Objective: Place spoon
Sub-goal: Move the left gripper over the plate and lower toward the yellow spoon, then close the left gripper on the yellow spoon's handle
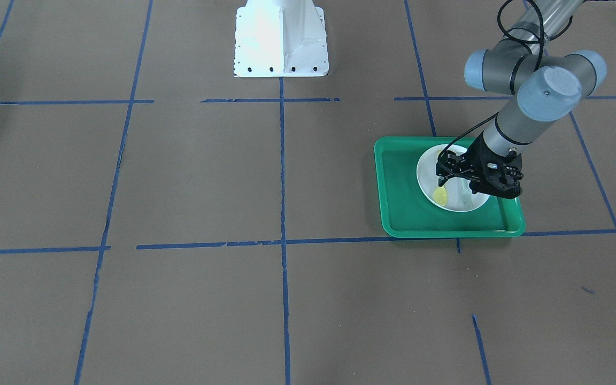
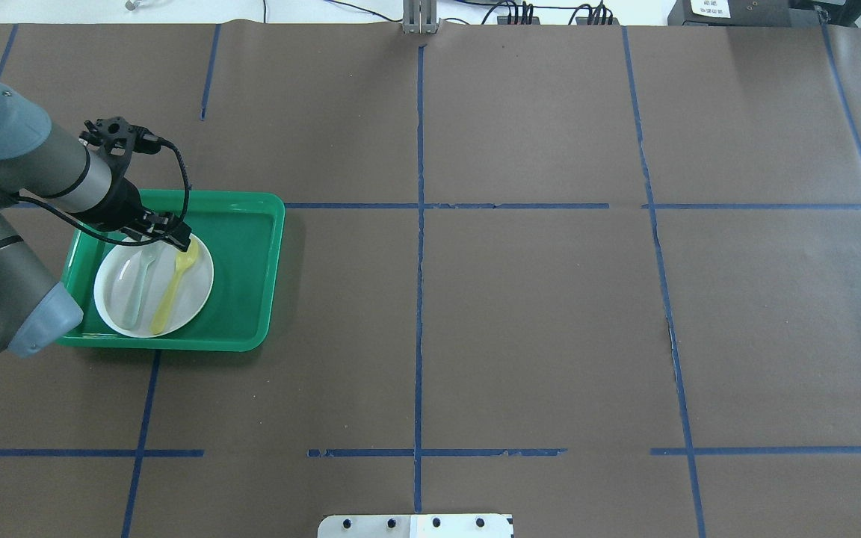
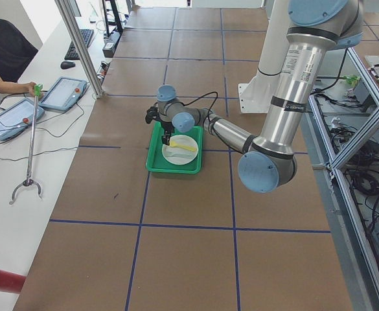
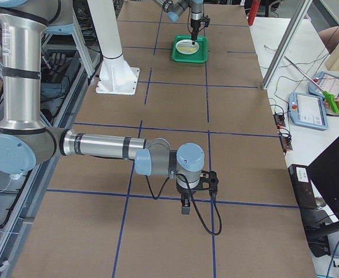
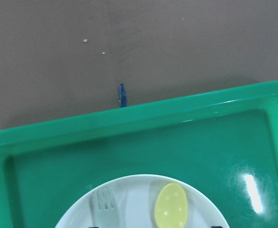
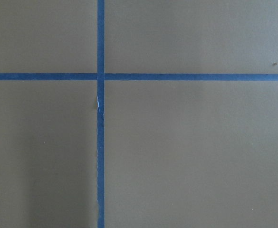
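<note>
Got the left arm looming closest in the overhead shot, with the left gripper hanging over the white plate, fingers spread apart and holding nothing. Spotted the spoon lying flat on that plate beside the fork, inside the green tray. Can't tell fingers on the right gripper, well apart over the table.

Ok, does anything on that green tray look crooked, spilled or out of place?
Nothing stands out. The spoon lies flat on the white plate beside the fork, roughly parallel, and the plate sits inside the green tray. Nothing looks spilled or broken.
</note>
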